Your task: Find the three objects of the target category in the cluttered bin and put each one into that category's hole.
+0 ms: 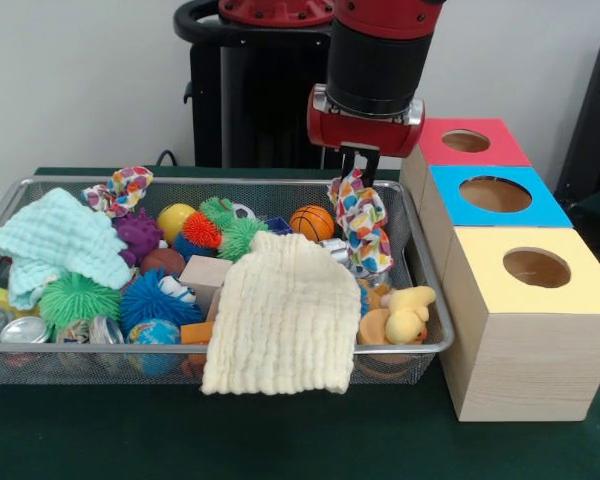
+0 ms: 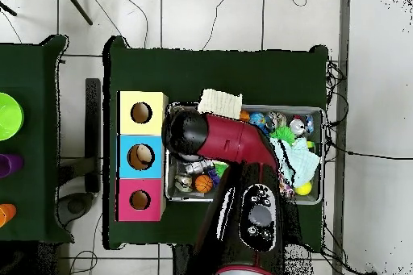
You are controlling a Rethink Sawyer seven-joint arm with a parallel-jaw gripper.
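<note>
Your pincer hangs over the wire bin's end beside the boxes, closed on the top of a spotted cloth that dangles straight below it. Beside it, toward the wooden boxes, the blue box's hole sits nearest, with something inside seen from overhead.

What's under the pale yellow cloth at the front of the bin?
The pale yellow cloth drapes over the wire bin's front rim. A wooden block and an orange piece poke out at its left edge. Whatever lies beneath its middle is covered.
</note>
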